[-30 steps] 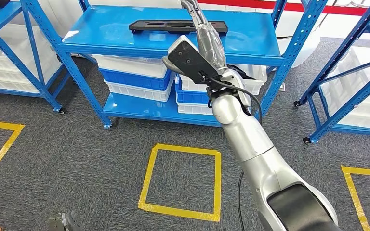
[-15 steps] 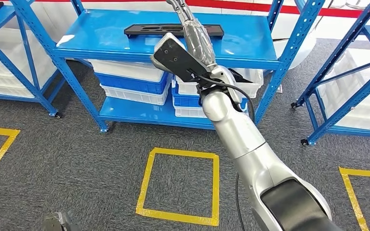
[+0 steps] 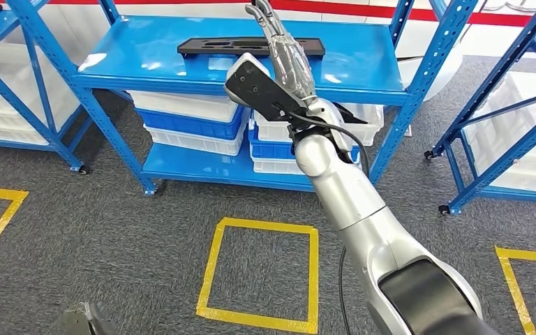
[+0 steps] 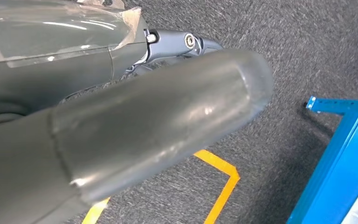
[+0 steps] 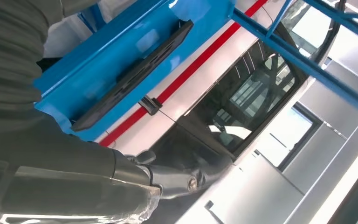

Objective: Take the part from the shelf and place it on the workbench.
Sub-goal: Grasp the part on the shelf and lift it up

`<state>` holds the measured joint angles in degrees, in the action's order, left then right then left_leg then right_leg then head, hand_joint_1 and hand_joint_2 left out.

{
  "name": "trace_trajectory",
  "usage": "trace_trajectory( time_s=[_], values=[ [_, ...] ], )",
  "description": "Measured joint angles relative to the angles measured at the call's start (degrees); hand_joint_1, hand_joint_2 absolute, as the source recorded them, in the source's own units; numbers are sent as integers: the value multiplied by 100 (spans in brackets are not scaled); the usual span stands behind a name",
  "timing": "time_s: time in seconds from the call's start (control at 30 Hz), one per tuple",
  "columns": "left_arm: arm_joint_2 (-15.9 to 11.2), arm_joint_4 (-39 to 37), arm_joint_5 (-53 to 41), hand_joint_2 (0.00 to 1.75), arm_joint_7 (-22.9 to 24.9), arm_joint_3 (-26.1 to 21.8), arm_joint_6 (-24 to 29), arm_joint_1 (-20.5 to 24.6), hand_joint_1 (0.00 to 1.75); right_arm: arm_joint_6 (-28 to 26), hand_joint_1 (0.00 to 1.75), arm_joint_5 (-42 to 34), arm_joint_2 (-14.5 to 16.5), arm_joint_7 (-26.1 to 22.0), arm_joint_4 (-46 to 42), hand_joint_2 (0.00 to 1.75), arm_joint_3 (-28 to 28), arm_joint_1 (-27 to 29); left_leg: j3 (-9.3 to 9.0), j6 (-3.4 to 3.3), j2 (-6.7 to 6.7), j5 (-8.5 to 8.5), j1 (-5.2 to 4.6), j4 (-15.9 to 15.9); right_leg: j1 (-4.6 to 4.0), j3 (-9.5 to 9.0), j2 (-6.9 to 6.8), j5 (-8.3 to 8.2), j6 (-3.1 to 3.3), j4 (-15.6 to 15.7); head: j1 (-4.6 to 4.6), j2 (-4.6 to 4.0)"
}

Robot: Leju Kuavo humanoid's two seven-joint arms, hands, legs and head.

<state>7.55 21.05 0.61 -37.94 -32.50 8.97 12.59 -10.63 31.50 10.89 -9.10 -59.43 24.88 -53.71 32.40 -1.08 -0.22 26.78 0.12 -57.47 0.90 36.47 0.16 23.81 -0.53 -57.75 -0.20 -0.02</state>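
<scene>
So the right hand [image 3: 287, 59] is raised up in front of the blue shelf [image 3: 363, 66], stretched out over the top level on the silver right arm [image 3: 352, 202]. From the head view its fingers [image 3: 264, 15] look loosely spread and pointing away toward the far side, with nothing in them. They're hovering above the part [image 3: 213, 46] rather than touching it, as far as I can tell.

The part is a long flat black piece with cutouts, lying flat on the top level of the shelf, running left to right toward the far side. The hand covers its middle in the head view, so you see it sticking out on both sides. The right wrist view shows the same part [image 5: 135, 77] lying on the blue surface, with the thumb [image 5: 186, 175] well apart from it and a red barrier belt and a white car behind.

The left hand [image 4: 121, 135] is hanging low over grey carpet [image 4: 307, 51]; its thick thumb hogs the frame and I honestly can't tell how its fingers are set. Yellow tape [image 4: 221, 179] and a blue shelf foot [image 4: 340, 140] sit near it.

Under the top shelf there are stacked white and blue bins [image 3: 192, 115], and a yellow tape square [image 3: 262, 269] on the floor nearer the robot.
</scene>
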Motion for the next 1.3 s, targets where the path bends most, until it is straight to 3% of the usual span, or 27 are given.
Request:
trace_trajectory(
  time_s=[0.07,0.13,0.2,0.27,0.37,0.4,0.43,0.53,0.6,0.7,0.73,0.77,0.8,0.83,0.87,0.9,0.93,0.97,1.0,1.07,1.13,1.17,1.23,1.27,1.3],
  values=[
    [-8,-4,-11,0,4,34,15,21,0,-2,0,7,7,-7,1,175,-21,0,88,46,7,30,26,-217,24,-86,12,22,102,7,-14,0],
    [-15,-9,-20,0,8,69,26,48,0,-2,0,14,21,-15,2,175,-27,-9,456,110,11,141,54,-819,25,-185,21,86,171,15,-27,0],
    [-20,-14,-23,0,13,84,39,52,0,-2,0,18,24,-19,13,175,-28,7,953,166,11,341,70,-1479,11,-273,32,172,196,16,-35,0],
    [-25,-20,-23,0,18,88,50,45,0,-3,0,21,20,-19,28,175,-32,30,1168,158,12,278,74,-1512,-5,-389,52,267,190,16,-37,0],
    [-47,-22,-25,0,20,94,53,52,0,-10,0,21,20,-20,35,175,-34,31,825,26,18,-437,37,-418,-25,-593,64,419,156,38,-29,0],
    [-57,-23,-26,0,20,99,51,58,0,-14,0,20,18,-22,37,175,-37,25,711,-21,20,-575,5,-119,-27,-639,65,457,136,60,-26,0],
    [-65,-23,-26,0,21,104,50,67,0,-19,0,21,17,-25,39,175,-40,20,637,-62,22,-625,-27,36,-28,-675,65,477,109,99,-31,0],
    [-81,-22,-19,0,21,114,50,84,0,-39,0,20,15,-39,37,175,-54,12,439,-176,15,-569,-60,207,-67,-737,60,424,-33,59,-44,0],
    [-86,-21,-17,0,19,115,40,93,0,-50,0,20,11,-56,37,175,-62,-9,275,-246,10,-542,-44,287,-80,-536,52,432,-76,-348,-34,0],
    [-90,-22,-17,0,20,115,20,108,0,-56,0,20,-17,-79,50,175,-70,18,114,-286,-9,-412,-48,311,-66,215,45,735,-31,-1390,-33,0],
    [-90,-24,-17,0,20,115,16,104,0,-57,0,19,-32,-83,59,175,-72,46,50,-280,-18,-350,-49,310,-58,408,44,863,-22,-1535,-34,0],
    [-90,-25,-19,0,21,116,13,100,0,-59,0,16,-45,-90,68,175,-74,69,-27,-268,-28,-282,-49,307,-46,512,43,920,-40,-1486,-31,0],
    [-89,-27,-23,0,21,120,8,98,0,-62,0,12,-55,-101,77,175,-75,80,-113,-251,-37,-210,-48,300,-31,516,40,851,-91,-1247,-32,0],
    [-89,-28,-31,0,21,129,3,98,0,-66,0,4,-65,-116,84,175,-77,85,-199,-229,-43,-129,-48,290,-14,452,34,642,-165,-872,-31,0],
    [-90,-30,-42,0,21,143,-1,100,0,-72,0,-4,-83,-130,97,175,-79,87,-282,-204,-49,-38,-57,260,-4,368,12,319,-243,-451,-27,0],
    [-90,-31,-52,0,21,161,-3,102,0,-78,0,-13,-98,-143,110,175,-80,91,-339,-178,-57,51,-67,236,-2,277,-17,32,-263,-131,-29,0],
    [-91,-33,-63,0,24,182,-6,107,0,-85,0,-19,-115,-151,120,175,-84,95,-382,-147,-60,136,-75,216,-13,207,-32,-187,-240,71,-41,0],
    [-91,-34,-71,0,25,200,-9,113,0,-93,0,-23,-129,-160,128,175,-91,98,-409,-118,-62,190,-77,168,-20,162,-43,-291,-172,151,-47,0],
    [-90,-35,-76,0,26,214,-13,117,0,-102,0,-26,-132,-170,129,175,-98,94,-406,-95,-61,215,-67,116,-20,105,-34,-270,-71,140,-58,0],
    [-90,-34,-83,0,25,233,-19,126,0,-116,0,-29,-129,-191,126,175,-113,81,-285,-49,-40,187,-31,-188,1,5,-4,-207,57,144,-59,0],
    [-86,-34,-99,0,21,247,-26,132,0,-124,0,-31,-118,-202,125,175,-115,76,109,17,-18,203,9,-800,14,-117,10,-111,137,149,-65,0],
    [-82,-36,-105,0,20,252,-30,132,0,-126,0,-31,-115,-203,126,175,-115,82,379,57,-10,305,29,-1160,15,-181,14,-52,158,149,-68,0],
    [-84,-37,-109,0,19,253,-31,124,0,-129,0,-32,-115,-204,130,175,-115,106,844,123,2,606,78,-1579,17,-321,29,80,151,149,-68,0],
    [-86,-38,-108,0,19,254,-31,119,0,-130,0,-33,-116,-204,131,175,-116,117,976,144,7,689,100,-1565,21,-407,36,153,138,149,-68,0],
    [-88,-39,-109,0,19,254,-31,117,0,-131,0,-33,-118,-204,133,175,-116,123,1011,157,12,634,119,-1377,28,-502,40,228,120,149,-68,0]
  ],
)
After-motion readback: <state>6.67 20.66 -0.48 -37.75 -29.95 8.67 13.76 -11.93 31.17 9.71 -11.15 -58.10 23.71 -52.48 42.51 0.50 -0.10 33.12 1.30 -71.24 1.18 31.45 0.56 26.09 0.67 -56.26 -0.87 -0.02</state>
